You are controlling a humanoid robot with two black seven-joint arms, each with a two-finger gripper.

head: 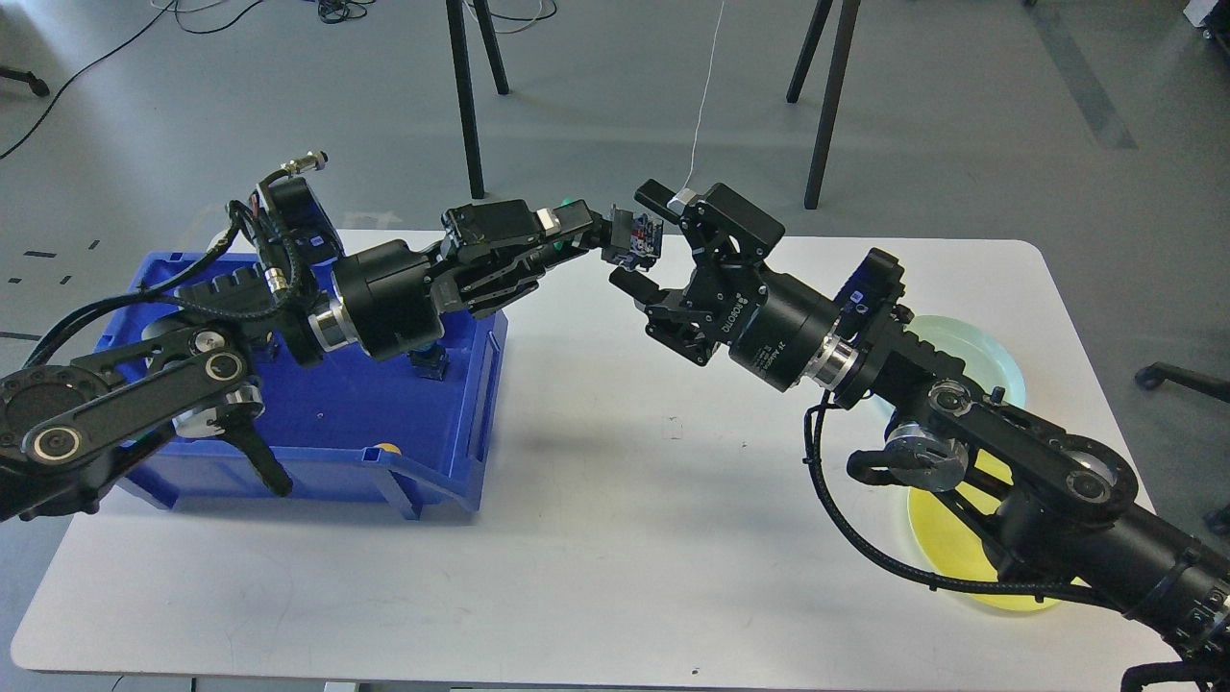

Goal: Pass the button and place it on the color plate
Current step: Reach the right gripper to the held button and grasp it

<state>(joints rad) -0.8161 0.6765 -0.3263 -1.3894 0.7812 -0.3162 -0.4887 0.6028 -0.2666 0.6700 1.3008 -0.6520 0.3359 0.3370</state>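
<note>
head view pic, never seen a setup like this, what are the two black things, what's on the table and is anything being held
This single picture is taken from the robot's own head, looking forward and down at a white table. The two black things are its arms: the left one comes in from the left, the right one from the right. Each ends in a two-fingered grasping part.

The left end effector is closed on a small dark button part, held up over the middle of the table. The right end effector has its fingers spread open, one above and one below that part, as if about to take it over.

On the table, a blue bin sits at the left, with a few small items inside that are too hidden to name. At the right lie a pale blue plate and a yellow plate, both partly covered by the right arm.
</note>
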